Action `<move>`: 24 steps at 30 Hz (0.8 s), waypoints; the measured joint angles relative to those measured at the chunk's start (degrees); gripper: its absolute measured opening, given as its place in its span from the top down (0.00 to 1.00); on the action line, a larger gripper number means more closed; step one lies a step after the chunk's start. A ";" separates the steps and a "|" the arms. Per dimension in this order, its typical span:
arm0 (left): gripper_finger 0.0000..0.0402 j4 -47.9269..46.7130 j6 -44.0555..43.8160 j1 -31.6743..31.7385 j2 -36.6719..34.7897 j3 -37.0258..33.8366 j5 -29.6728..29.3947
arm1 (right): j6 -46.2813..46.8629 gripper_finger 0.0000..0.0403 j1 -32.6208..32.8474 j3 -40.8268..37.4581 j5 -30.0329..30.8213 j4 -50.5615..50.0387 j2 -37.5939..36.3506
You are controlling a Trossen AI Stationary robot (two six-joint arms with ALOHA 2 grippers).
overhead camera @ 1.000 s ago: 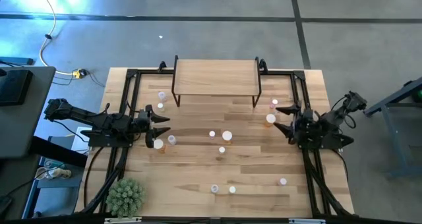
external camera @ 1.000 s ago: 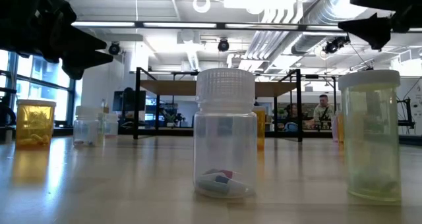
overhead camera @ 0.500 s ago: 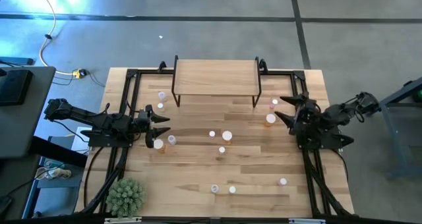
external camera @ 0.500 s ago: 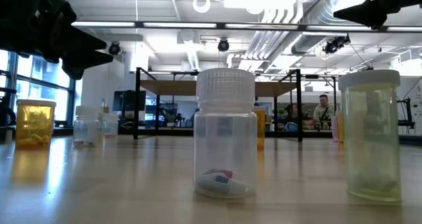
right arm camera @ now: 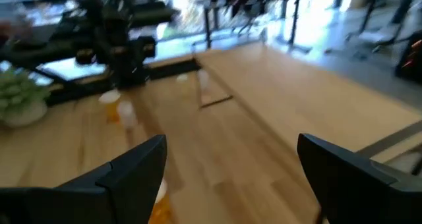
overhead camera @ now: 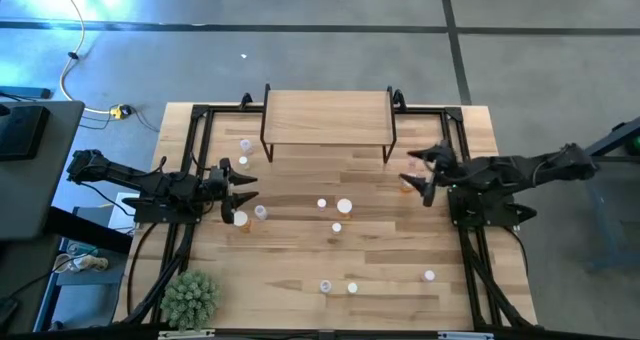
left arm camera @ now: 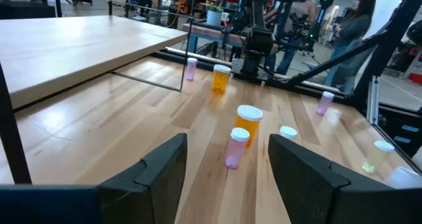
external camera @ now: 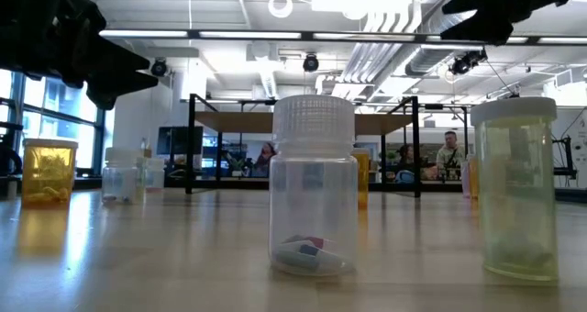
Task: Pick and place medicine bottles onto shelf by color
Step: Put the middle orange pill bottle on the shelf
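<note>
Small white-capped medicine bottles stand scattered upright on the wooden table: pink, orange, and a clear one near the front edge. The shelf stands on its black legs at the far middle, its top bare. At the table's left side my left gripper hangs open and level, with a pink bottle and an orange one ahead of it. My right gripper is open and raised above an orange bottle at the right, touching nothing.
A small green plant sits at the near left corner. Black frame rails run along both table sides. More bottles stand near the front edge and beside the shelf's left legs. People are in the room beyond the table.
My right gripper has risen and reached from the table's right side toward its middle, and now hangs over the orange bottle near the shelf's right legs. It has stayed open. No bottle has moved.
</note>
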 joint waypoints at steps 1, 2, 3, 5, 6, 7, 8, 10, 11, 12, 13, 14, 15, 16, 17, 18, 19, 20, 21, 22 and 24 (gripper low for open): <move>0.50 0.00 0.00 0.00 0.02 0.00 0.00 | 0.65 0.18 -1.01 -0.05 -1.94 0.01 1.32; 0.50 0.00 0.00 -0.01 0.01 0.00 0.00 | 1.18 0.18 -1.94 -0.25 -3.82 0.05 2.72; 0.50 0.00 0.00 -0.01 0.00 0.00 0.00 | 1.44 0.18 -2.83 -0.35 -5.34 -0.47 4.22; 0.50 0.02 0.00 -0.01 0.02 -0.01 0.02 | 2.09 0.18 -4.25 -0.37 -7.82 -0.30 7.65; 0.50 0.01 0.00 -0.02 0.00 0.00 0.00 | 2.09 0.18 -4.83 -0.39 -8.96 0.16 9.28; 0.50 0.01 0.00 0.01 0.01 -0.01 0.00 | 2.07 0.18 -5.33 -0.39 -10.32 1.01 10.91; 0.50 0.01 0.00 -0.01 0.02 0.00 0.01 | 2.00 0.18 -5.72 -0.39 -11.60 2.11 12.61; 0.50 0.00 -0.01 -0.01 -0.01 0.00 0.02 | 1.05 0.18 -6.25 -0.39 -14.30 4.41 16.00; 0.50 0.02 -0.02 0.00 0.00 0.01 0.02 | 0.39 0.18 -6.43 -0.39 -15.61 5.98 17.82; 0.50 0.02 -0.02 -0.02 0.00 0.00 0.02 | -0.29 0.18 -6.51 -0.39 -16.94 7.66 19.52; 0.50 0.02 -0.02 -0.02 0.00 -0.01 0.02 | -1.05 0.18 -6.51 -0.39 -18.14 9.23 21.13; 0.50 0.02 -0.02 -0.02 -0.01 0.01 0.02 | -2.01 0.18 -6.51 -0.39 -19.25 10.83 22.84; 0.50 0.02 -0.02 -0.01 0.01 -0.01 0.02 | -2.68 0.18 -6.51 -0.39 -20.13 12.40 24.43; 0.50 0.02 -0.02 -0.02 0.01 0.01 0.02 | -3.63 0.18 -6.49 -0.39 -20.92 13.62 25.90; 0.50 0.02 -0.02 0.00 0.02 0.00 0.02 | -4.34 0.18 -6.49 -0.39 -21.53 14.63 27.35; 0.50 0.02 -0.02 0.01 0.01 -0.02 0.02 | -5.09 0.18 -6.47 -0.39 -21.66 15.93 28.72; 0.50 0.02 -0.02 -0.02 0.02 -0.01 0.03 | -5.34 0.18 -6.49 -0.39 -21.70 17.24 30.04; 0.50 0.02 -0.03 -0.01 -0.01 0.00 0.04 | -5.40 0.18 -6.49 -0.39 -21.70 18.21 31.21; 0.50 0.02 -0.04 0.01 0.01 0.01 0.04 | -5.46 0.18 -6.49 -0.39 -21.70 19.49 32.36; 0.50 0.02 -0.02 0.00 0.02 -0.01 0.04 | -5.49 0.18 -6.49 -0.39 -21.70 20.62 33.50; 0.50 0.04 -0.02 -0.02 -0.01 0.01 0.04 | -5.49 0.18 -6.49 -0.39 -21.74 22.66 35.63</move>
